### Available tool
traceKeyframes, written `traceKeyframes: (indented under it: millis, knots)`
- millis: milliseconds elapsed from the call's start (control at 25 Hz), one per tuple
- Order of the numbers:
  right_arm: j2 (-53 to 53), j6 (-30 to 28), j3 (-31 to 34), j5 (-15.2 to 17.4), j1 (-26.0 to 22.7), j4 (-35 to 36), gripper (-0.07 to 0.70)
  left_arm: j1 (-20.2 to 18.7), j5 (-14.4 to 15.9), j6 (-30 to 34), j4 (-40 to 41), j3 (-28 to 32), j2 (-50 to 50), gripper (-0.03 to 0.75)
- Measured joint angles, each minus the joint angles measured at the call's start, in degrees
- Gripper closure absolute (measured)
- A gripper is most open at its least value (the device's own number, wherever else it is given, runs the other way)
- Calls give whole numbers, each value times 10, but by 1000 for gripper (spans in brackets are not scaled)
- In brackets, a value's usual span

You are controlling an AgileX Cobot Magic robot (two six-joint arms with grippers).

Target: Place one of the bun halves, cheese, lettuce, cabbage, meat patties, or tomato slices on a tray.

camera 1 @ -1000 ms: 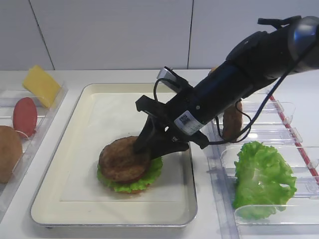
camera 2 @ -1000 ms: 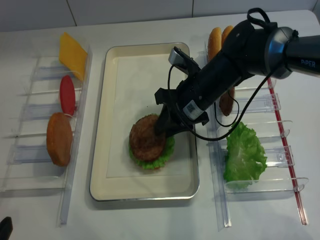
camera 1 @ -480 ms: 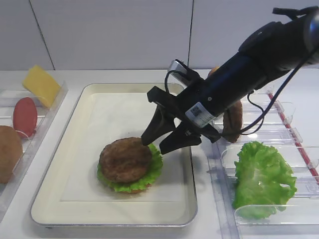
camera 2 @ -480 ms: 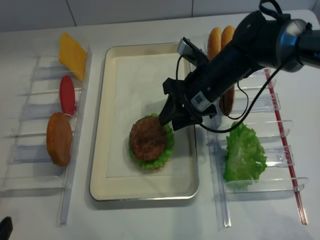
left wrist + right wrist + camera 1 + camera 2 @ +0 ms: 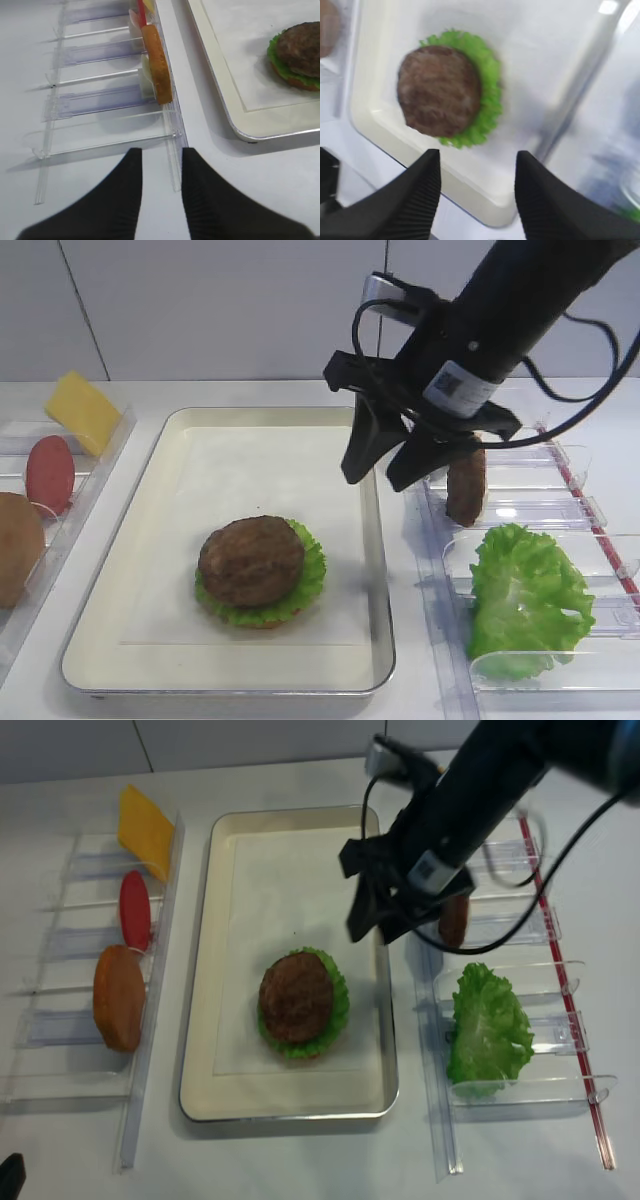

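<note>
While the right gripper [image 5: 388, 468] hangs in the air w/ jaws about half open and nothing between them, the meat patty [image 5: 251, 559] sits below and to its left on the tray [image 5: 150, 468], clear of both fingertips. Patty rests on a frilly lettuce leaf [image 5: 309, 570], stacked over what looks like a bun half, only a thin tan edge showing. In the right wrist view the two black fingers [image 5: 422, 195] frame the stack from above, well apart from it; that view is blurred. Just right of the gripper, a second patty [image 5: 466, 485] stands on edge in a clear holder [image 5: 545, 510], w/ loose lettuce [image 5: 527, 595] in the slot nearer the camera. Far left of the gripper: cheese [image 5: 83, 412], tomato slice [image 5: 50, 473] and a bun half [image 5: 20, 546] in another holder. Left gripper [image 5: 159, 192] is by that holder's near end, jaws a narrow gap apart, empty.
</note>
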Motion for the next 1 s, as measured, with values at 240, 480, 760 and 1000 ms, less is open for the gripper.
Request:
traceKeyframes:
  millis: [240,480,760,1000]
  knots:
    - [-86,136,-2,46,14,-194,284,0,0,0,0,0,0,533]
    - [-182,186,-4,56,14,-293,284,0,0,0,0,0,0,533]
    - [-331,180,48,61,14,-308,285,0,0,0,0,0,0,533]
    - [-484,177,197,66,14,-369,285,0,0,0,0,0,0,533]
